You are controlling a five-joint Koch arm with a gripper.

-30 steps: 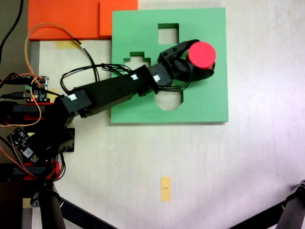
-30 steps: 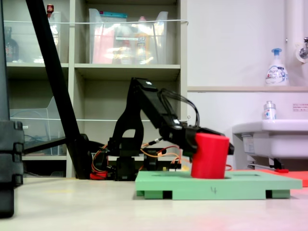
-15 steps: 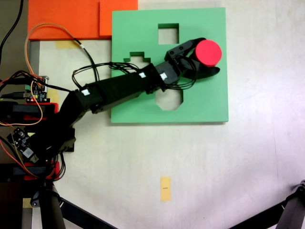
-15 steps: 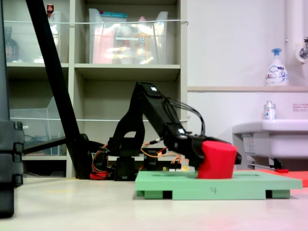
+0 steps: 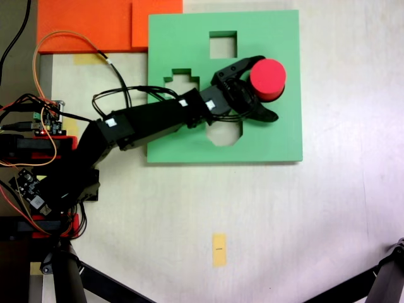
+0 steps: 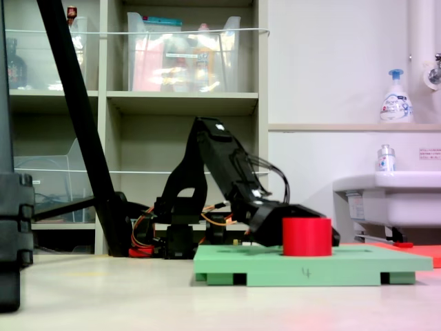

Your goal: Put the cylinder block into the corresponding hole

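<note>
- Electronics and wiring are sitting at the first exterior view's left edge, beside the arm's base.
- Orange foam sheet is lying at the first exterior view's upper left, touching the green board's corner.
- Arm is reaching rightward from the base across the green board, which is lying flat on the counter.
- Yellow tag is lying on the counter well below the board.
- Board is showing a stepped cutout, a square cutout and an octagonal cutout partly under the arm.
- Jaws are standing spread: gripper has one finger arcing above the cylinder block and the other pointing out below it, with a gap showing on the lower side. Released, not clamping.
- Cylinder block is standing upright near the board's right-centre, sunk partway in the second exterior view, only its upper part rising over the board's top face.
- Corresponding hole itself is hidden under the block; cannot tell whether it is fully seated.
- Sink and a soap bottle are sitting at the second exterior view's right.
</note>
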